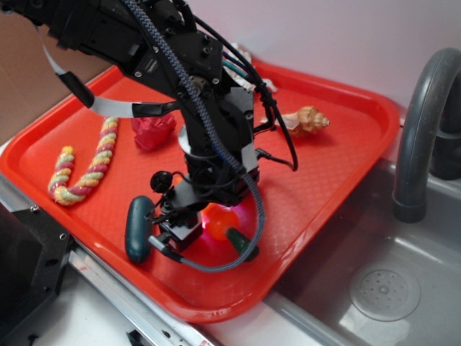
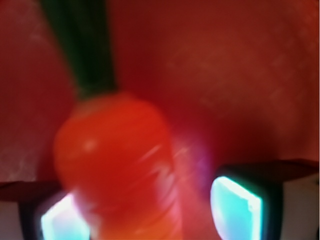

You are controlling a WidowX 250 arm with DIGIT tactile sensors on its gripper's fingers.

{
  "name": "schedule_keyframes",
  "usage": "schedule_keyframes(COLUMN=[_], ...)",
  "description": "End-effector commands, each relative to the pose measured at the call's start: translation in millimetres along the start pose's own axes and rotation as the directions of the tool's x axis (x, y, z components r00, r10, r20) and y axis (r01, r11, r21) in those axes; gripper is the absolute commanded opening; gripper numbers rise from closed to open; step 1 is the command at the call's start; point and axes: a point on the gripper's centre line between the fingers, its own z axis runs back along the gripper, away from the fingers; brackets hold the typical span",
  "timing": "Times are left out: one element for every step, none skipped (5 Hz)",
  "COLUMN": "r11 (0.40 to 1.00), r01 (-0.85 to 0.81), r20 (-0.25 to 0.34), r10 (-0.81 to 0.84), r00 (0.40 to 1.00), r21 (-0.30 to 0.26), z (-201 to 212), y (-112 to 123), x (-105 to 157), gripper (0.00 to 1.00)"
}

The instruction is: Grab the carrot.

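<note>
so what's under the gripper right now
The orange carrot lies on the red tray between the jaws, green stem end pointing away. The wrist view is blurred, and the carrot's tapered tip is hidden beneath the gripper.

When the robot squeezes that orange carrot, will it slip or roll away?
The carrot looks glossy and hard, so it may slip between the end effector fingers. Its rounded, tapered body would probably roll in a curve on the tray. It seems stiff, not floppy.

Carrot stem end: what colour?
Dark green, on the orange carrot. Clearest in the wrist view, though blurred.
</note>
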Motion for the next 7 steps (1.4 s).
schedule_keyframes(r11=[0.967, 0.873, 0.721, 0.530, 0.299, 0.047, -0.010], r01=[-0.248, -0.484, -0.689, -0.847, -0.954, -0.999, -0.996], r20=[0.104, 0.101, 0.112, 0.123, 0.161, 0.190, 0.206], r10=[0.242, 0.477, 0.680, 0.839, 0.942, 0.981, 0.978], r00=[0.965, 0.873, 0.724, 0.529, 0.295, 0.044, -0.027], r21=[0.052, 0.066, 0.073, 0.027, 0.004, -0.016, -0.083], z=[30.7, 67.2, 104.9, 139.7, 169.2, 173.3, 173.2], y=[-14.5, -5.7, 6.5, 10.0, -0.9, -7.9, -9.5], x=[-27.3, -49.3, -71.1, -89.8, -102.3, -105.7, -114.3], gripper=[0.00, 0.00, 0.00, 0.00, 0.00, 0.00, 0.00])
